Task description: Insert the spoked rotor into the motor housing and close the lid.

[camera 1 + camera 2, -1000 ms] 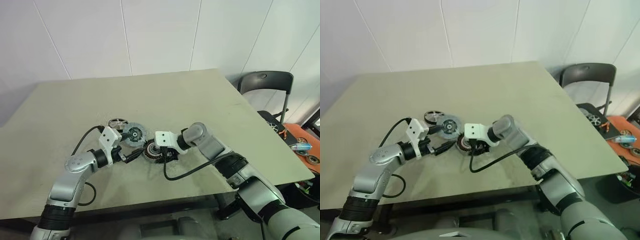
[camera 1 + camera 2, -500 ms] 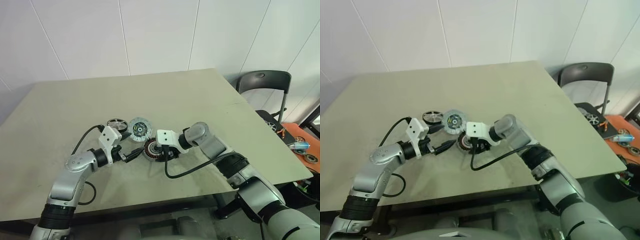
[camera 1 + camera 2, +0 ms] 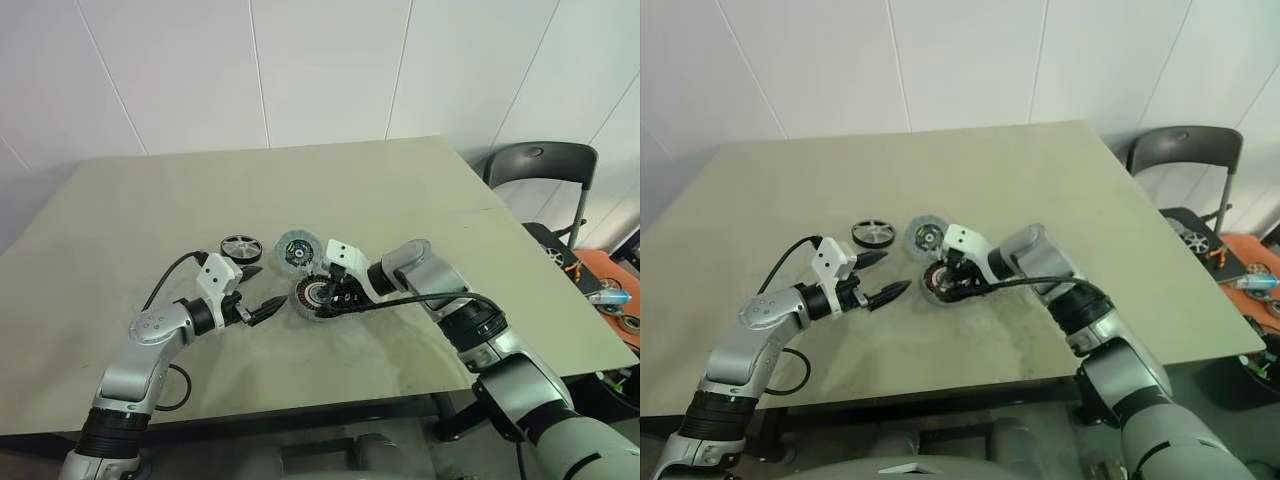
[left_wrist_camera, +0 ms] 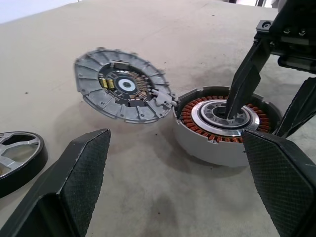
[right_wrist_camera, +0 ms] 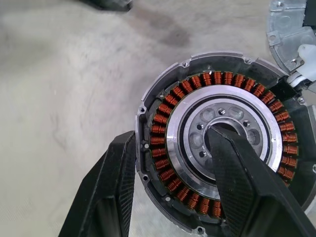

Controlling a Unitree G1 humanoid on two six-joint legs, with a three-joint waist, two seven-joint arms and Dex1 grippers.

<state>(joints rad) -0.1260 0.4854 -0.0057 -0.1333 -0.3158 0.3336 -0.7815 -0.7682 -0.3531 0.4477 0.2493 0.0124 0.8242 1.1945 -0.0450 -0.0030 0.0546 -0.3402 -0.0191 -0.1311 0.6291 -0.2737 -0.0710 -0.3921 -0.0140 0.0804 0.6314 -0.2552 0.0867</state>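
Note:
The motor housing (image 3: 318,296), a round ring with copper coils, lies flat on the table. Its lid (image 3: 296,250), a grey ribbed disc, stands tilted open at the housing's far-left edge. The spoked rotor (image 3: 240,248) lies flat to the left of the lid. My right gripper (image 5: 170,133) is shut on the housing's wall, with one finger (image 5: 232,182) in the hollow centre and the other against the outer rim. My left gripper (image 3: 262,292) hovers open just left of the housing with nothing in it.
A black cable (image 3: 420,300) trails from my right wrist across the table (image 3: 420,200). A dark chair (image 3: 540,165) stands past the table's right edge, beside an orange surface (image 3: 610,285) with small parts. The table's near edge runs close below my arms.
My right wrist has rolled over the housing. The housing has turned a little with it, so the lid now sits farther from the rotor. The left gripper has kept still.

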